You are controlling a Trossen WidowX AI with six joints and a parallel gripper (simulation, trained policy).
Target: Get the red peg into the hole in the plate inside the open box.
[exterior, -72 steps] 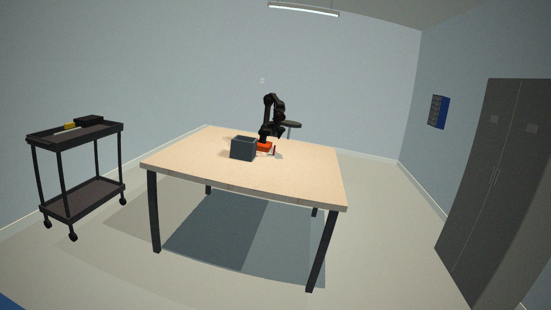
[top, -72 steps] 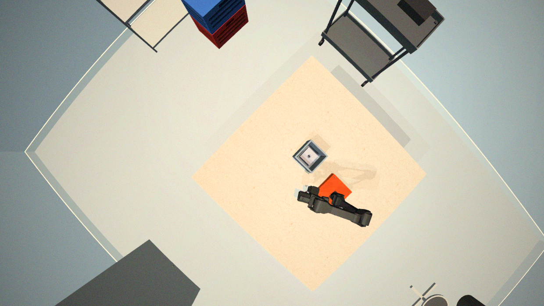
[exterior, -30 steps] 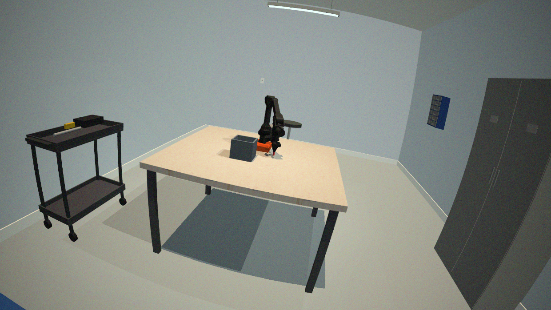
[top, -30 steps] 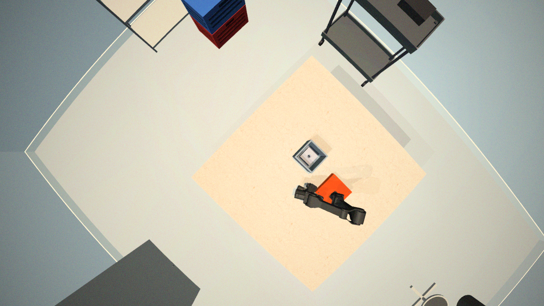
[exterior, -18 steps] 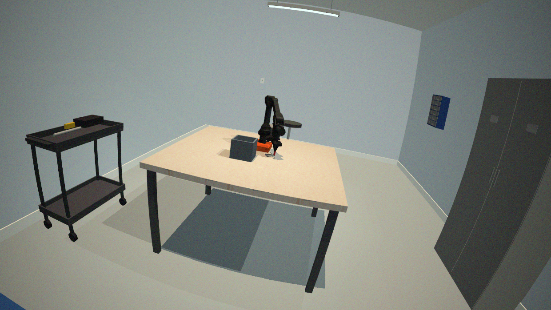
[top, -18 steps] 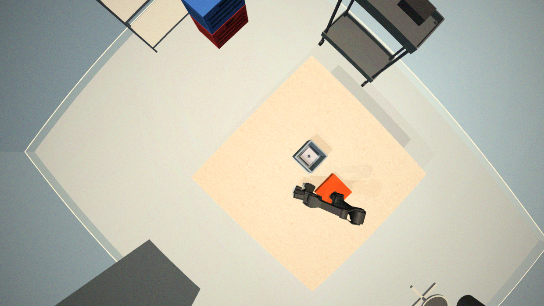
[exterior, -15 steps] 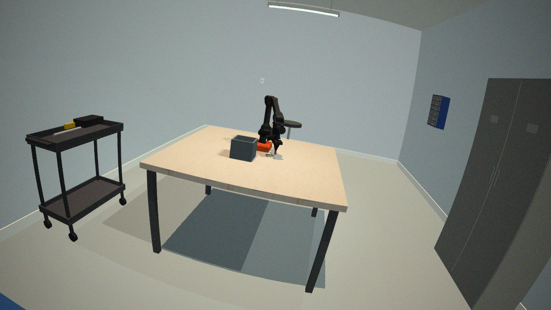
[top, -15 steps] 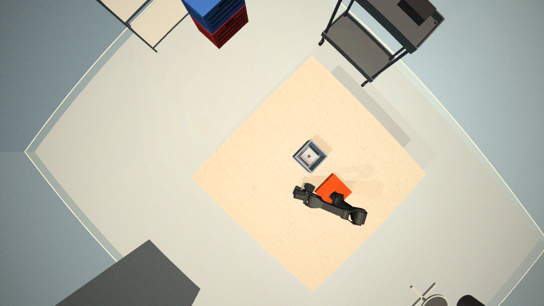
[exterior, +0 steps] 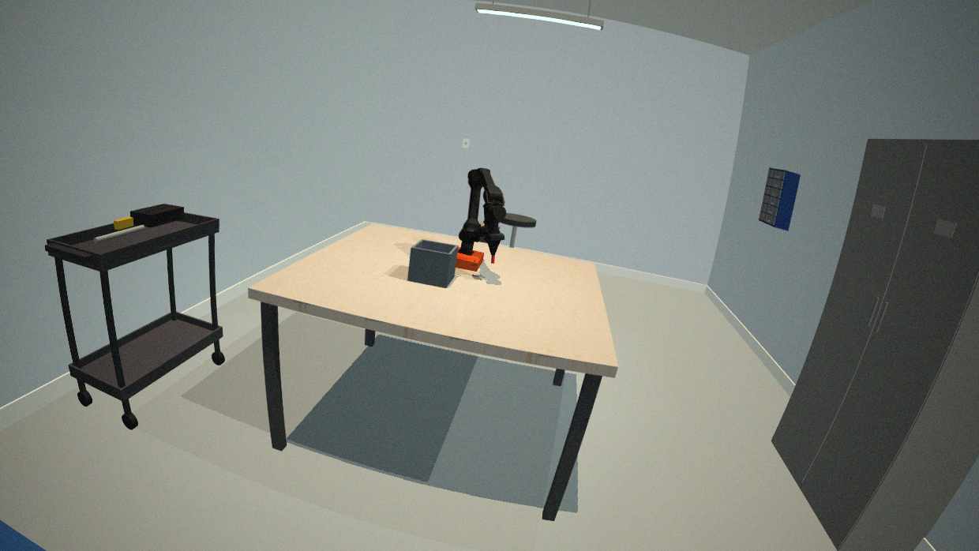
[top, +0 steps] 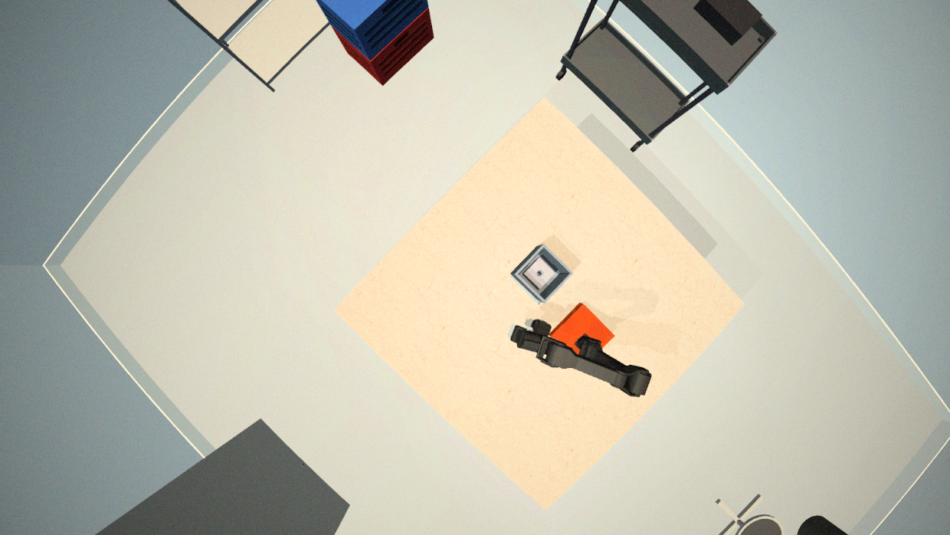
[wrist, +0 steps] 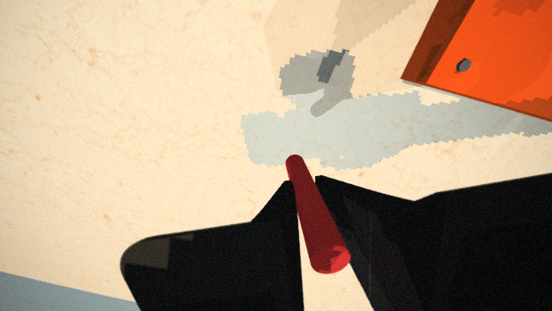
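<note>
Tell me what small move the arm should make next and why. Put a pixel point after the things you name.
Probably carry the red peg (exterior: pixel 493 259) (wrist: pixel 314 214) sideways toward the open box (exterior: pixel 432 265) (top: pixel 523 284), keeping it high: the hand (wrist: pixel 303 185) is shut on it, its lower end looks off the table (exterior: pixel 438 314), and the box stands off to one side.

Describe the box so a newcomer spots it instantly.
Find the pale wooden table. On it, beside the orange base plate, stands a box. Unlike that flat orange neighbour, it is blue-grey, tall-walled and open-topped, with a pale plate bearing a small hole inside.
</note>
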